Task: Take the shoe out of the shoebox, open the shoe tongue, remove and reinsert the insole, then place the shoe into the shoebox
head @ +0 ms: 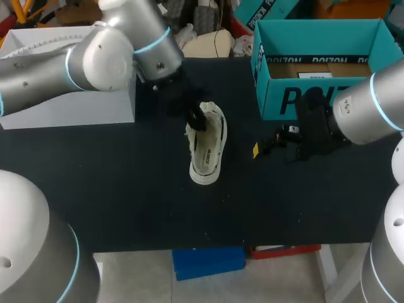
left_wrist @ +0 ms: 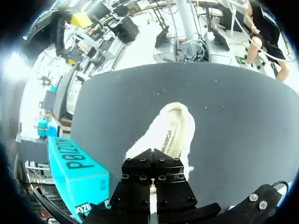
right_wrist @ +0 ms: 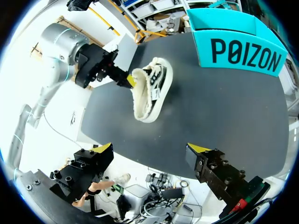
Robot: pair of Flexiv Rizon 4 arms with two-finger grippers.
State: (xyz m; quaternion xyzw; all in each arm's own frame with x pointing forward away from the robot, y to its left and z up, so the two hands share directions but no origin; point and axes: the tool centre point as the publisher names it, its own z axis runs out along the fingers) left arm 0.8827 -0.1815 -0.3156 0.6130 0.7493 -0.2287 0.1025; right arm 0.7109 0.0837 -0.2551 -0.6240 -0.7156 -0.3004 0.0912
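Head view first: the shoe (head: 207, 148) is out on the black table (head: 126, 202), well clear of the teal shoebox (head: 322, 63) at the far right. Its long axis runs from the far side toward the near edge, only slightly slanted. The left gripper (head: 194, 117) is right on its far end, down at the fluffy opening. The right gripper (head: 271, 140) sits off to the shoe's right, apart from it, between shoe and shoebox.

Left wrist view now: the left gripper (left_wrist: 152, 158) has its fingers drawn together, and I judge them shut on nothing, at the shoe's opening. The shoe (left_wrist: 170, 133) stretches straight ahead of them, lengthwise.

Right wrist view: the right gripper (right_wrist: 152, 149) is spread wide with nothing between its yellow tips. The shoe (right_wrist: 152, 88) lies ahead, broadside on, with the left gripper (right_wrist: 127, 80) at its end and the shoebox (right_wrist: 243, 46) beyond.

So the left arm looks to be working at the opening, and the free right arm would come in from the side for the tongue or insole.
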